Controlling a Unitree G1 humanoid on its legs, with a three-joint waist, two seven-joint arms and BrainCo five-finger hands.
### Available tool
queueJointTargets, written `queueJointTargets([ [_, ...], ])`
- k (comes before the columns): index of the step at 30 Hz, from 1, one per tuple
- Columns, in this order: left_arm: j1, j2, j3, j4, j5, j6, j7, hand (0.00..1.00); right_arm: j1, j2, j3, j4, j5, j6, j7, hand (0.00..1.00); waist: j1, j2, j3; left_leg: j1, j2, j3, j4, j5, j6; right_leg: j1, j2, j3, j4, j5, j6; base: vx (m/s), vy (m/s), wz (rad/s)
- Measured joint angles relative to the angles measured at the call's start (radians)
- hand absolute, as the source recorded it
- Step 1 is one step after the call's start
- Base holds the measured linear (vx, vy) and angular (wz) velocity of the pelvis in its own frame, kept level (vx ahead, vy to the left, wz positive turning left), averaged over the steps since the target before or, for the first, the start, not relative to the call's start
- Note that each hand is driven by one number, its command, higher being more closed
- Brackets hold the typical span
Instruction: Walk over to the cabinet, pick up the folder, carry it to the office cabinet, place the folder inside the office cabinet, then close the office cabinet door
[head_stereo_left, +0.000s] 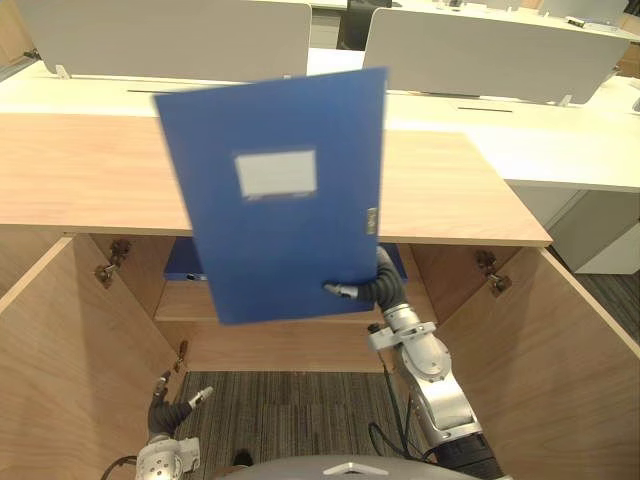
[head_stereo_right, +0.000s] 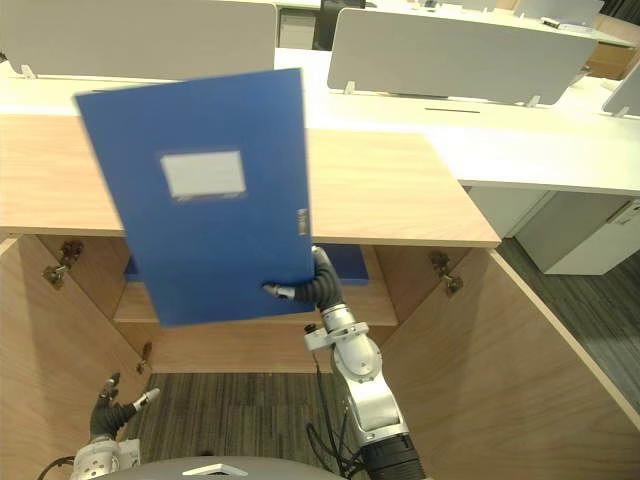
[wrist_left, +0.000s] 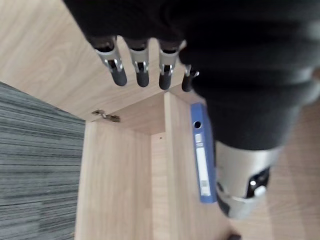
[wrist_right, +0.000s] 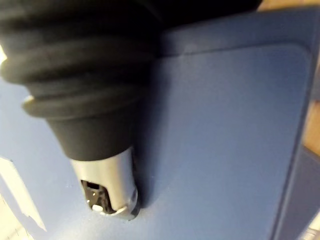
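At the left edge, the left door (head_stereo_left: 60, 350) of the light wooden cabinet (head_stereo_left: 90, 170) is seen swung wide open over the grey striped carpet (head_stereo_left: 280, 410). Low beside that door, the left hand (head_stereo_left: 165, 410) is held with its fingers (wrist_left: 142, 72) straight and relaxed, and nothing is gripped by it.

In the middle, the flat blue folder with a white label (head_stereo_left: 275, 190) is held up in the air, slightly tilted, in front of the cabinet's open front. It is pinched at its lower right corner by the right hand (head_stereo_left: 380, 287). The thumb (wrist_right: 107, 195) is pressed onto the folder's face, and the other fingers are hidden behind it. Behind the raised folder, a second blue folder (wrist_left: 202, 160) is seen lying on the cabinet's inner shelf (head_stereo_left: 185, 300).

At the right edge, the right door (head_stereo_left: 540, 350) is likewise seen open.

The pick-up is judged done, since the folder is lifted clear and firmly held. It cannot be told whether this is the office cabinet. If it is, the carry is judged nearly complete. The folder has not yet been set on the shelf or released, and neither door has been closed.
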Motion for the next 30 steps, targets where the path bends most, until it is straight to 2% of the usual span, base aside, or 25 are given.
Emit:
queueJointTargets([
  [3, -0.037, 0.031, -0.038, 0.125, 0.029, 0.004, 0.000, 0.00, -0.043, -0.041, 0.093, 0.100, -0.031, 0.001, 0.006, 1.00, 0.005, 0.002, 0.023, 0.000, -0.001, -0.006, 0.000, 0.000, 0.000, 0.003, 0.000, 0.000, -0.001, 0.000, 0.000, -0.03, 0.001, 0.05],
  [7, -0.047, 0.062, -0.072, 0.204, 0.052, 0.006, 0.000, 0.00, -0.089, -0.098, 0.205, 0.152, -0.047, 0.001, 0.036, 1.00, 0.007, 0.003, 0.048, -0.010, -0.001, -0.003, 0.000, -0.005, -0.007, -0.010, -0.001, 0.003, -0.001, -0.007, -0.009, -0.04, 0.013, -0.01],
  [8, -0.049, 0.074, -0.084, 0.214, 0.059, 0.007, 0.000, 0.00, -0.099, -0.109, 0.233, 0.154, -0.068, 0.001, 0.039, 1.00, 0.011, 0.011, 0.058, -0.022, -0.001, -0.002, 0.000, -0.005, -0.008, -0.023, -0.001, 0.004, 0.002, -0.007, -0.009, -0.03, 0.010, -0.09],
  [9, -0.050, 0.077, -0.086, 0.216, 0.059, 0.007, 0.001, 0.00, -0.121, -0.133, 0.266, 0.155, -0.078, 0.001, 0.041, 1.00, 0.017, -0.003, 0.062, -0.031, 0.002, 0.006, 0.000, -0.003, -0.008, -0.045, -0.001, 0.012, 0.017, -0.008, -0.010, -0.03, 0.009, -0.10],
  [10, -0.049, 0.080, -0.090, 0.217, 0.059, 0.007, 0.001, 0.00, -0.137, -0.141, 0.283, 0.155, -0.079, 0.001, 0.041, 1.00, 0.019, 0.010, 0.078, -0.038, 0.002, 0.008, 0.001, -0.002, -0.008, -0.056, -0.001, 0.017, 0.029, -0.009, -0.011, -0.02, 0.016, -0.15],
  [11, -0.061, 0.091, -0.102, 0.234, 0.059, 0.007, 0.001, 0.00, -0.172, -0.164, 0.307, 0.162, -0.080, -0.001, 0.042, 1.00, 0.025, 0.005, 0.096, -0.054, 0.002, 0.013, 0.007, 0.005, -0.006, -0.086, -0.001, 0.026, 0.058, -0.007, -0.009, -0.01, 0.015, -0.15],
  [12, -0.079, 0.097, -0.106, 0.237, 0.058, 0.007, 0.003, 0.00, -0.219, -0.172, 0.325, 0.186, -0.088, -0.001, 0.042, 1.00, 0.028, 0.011, 0.130, -0.076, 0.002, 0.018, 0.016, 0.014, 0.003, -0.122, -0.002, 0.034, 0.093, -0.009, -0.012, -0.04, 0.014, -0.08],
  [13, -0.095, 0.103, -0.111, 0.237, 0.058, 0.007, 0.004, 0.00, -0.239, -0.173, 0.327, 0.192, -0.101, -0.001, 0.040, 1.00, 0.027, 0.007, 0.150, -0.104, 0.002, 0.015, 0.048, 0.009, 0.007, -0.142, -0.004, 0.034, 0.110, -0.011, -0.014, -0.08, 0.001, 0.02],
  [14, -0.134, 0.113, -0.119, 0.237, 0.057, 0.003, 0.008, 0.00, -0.289, -0.178, 0.329, 0.200, -0.112, -0.001, 0.036, 1.00, 0.027, 0.000, 0.204, -0.172, 0.009, 0.010, 0.151, -0.028, 0.010, -0.181, -0.008, 0.034, 0.154, -0.015, -0.019, -0.16, -0.007, 0.09],
  [15, -0.162, 0.119, -0.121, 0.237, 0.056, 0.002, 0.011, 0.00, -0.335, -0.186, 0.336, 0.217, -0.114, -0.001, 0.035, 1.00, 0.026, 0.011, 0.242, -0.265, 0.024, 0.005, 0.268, -0.074, 0.012, -0.240, -0.006, 0.033, 0.204, -0.028, -0.021, -0.16, -0.007, 0.05],
  [18, -0.207, 0.120, -0.121, 0.237, 0.054, 0.001, 0.023, 0.00, -0.391, -0.216, 0.353, 0.231, -0.115, 0.000, 0.031, 1.00, 0.027, 0.042, 0.316, -0.409, 0.046, -0.002, 0.447, -0.137, 0.018, -0.362, -0.005, 0.034, 0.340, -0.074, -0.016, -0.18, 0.020, 0.05],
  [24, -0.237, 0.136, -0.123, 0.188, 0.024, -0.001, 0.033, 0.00, -0.397, -0.226, 0.341, 0.226, -0.098, 0.002, 0.006, 1.00, 0.028, 0.054, 0.376, -0.637, 0.077, -0.022, 0.655, -0.201, 0.011, -0.594, -0.010, 0.035, 0.567, -0.150, -0.029, -0.16, 0.007, 0.03],
  [30, -0.261, 0.116, -0.134, 0.028, 0.016, -0.008, 0.030, 0.00, -0.386, -0.226, 0.194, 0.124, 0.015, 0.022, -0.025, 1.00, 0.032, 0.065, 0.415, -0.857, 0.110, -0.026, 0.787, -0.219, 0.012, -0.816, -0.017, 0.031, 0.708, -0.177, -0.038, -0.14, -0.018, -0.03],
])
